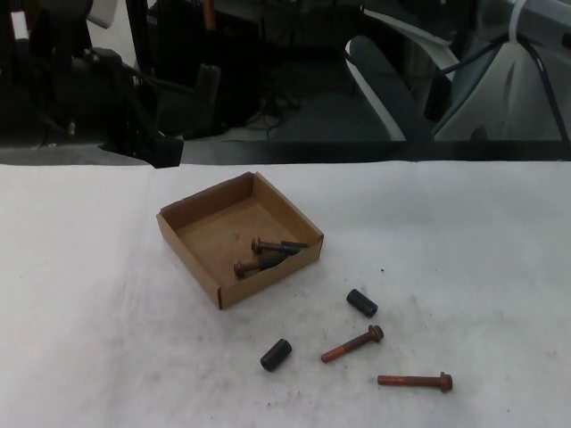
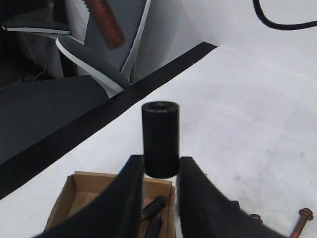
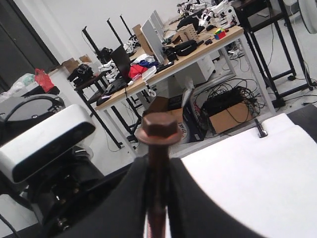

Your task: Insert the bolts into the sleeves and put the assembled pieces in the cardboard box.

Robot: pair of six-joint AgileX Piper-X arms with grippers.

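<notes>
1. The left gripper (image 2: pixel 160 167) is clamped on the lower part of a black cylindrical metal sleeve (image 2: pixel 160 134). It holds the sleeve upright above the brown cardboard box (image 2: pixel 84 181), with the open bore on top.
2. The right gripper (image 3: pixel 158 173) is closed around the shank of a rust-orange threaded bolt with a hexagonal flange head (image 3: pixel 158 130). The head points back toward its wrist camera.
3. In the left wrist view a threaded orange end (image 2: pixel 105 22) hangs higher above the box than the sleeve, off to one side and apart from it. I judge it is this same bolt, so the insertion is not yet begun.
4. To do this step well, first bring the bolt's axis in line with the bore, and only then advance it. A tilted entry may catch on the rim and push the sleeve out of the fingers.
5. The left arm should keep the sleeve steady over the box.
6. Two assembled pieces (image 1: pixel 268 254) lie inside the box (image 1: pixel 268 278). Two loose black sleeves (image 1: pixel 361 302) and two loose orange bolts (image 1: pixel 352 343) lie outside the box, near its front wall.
</notes>
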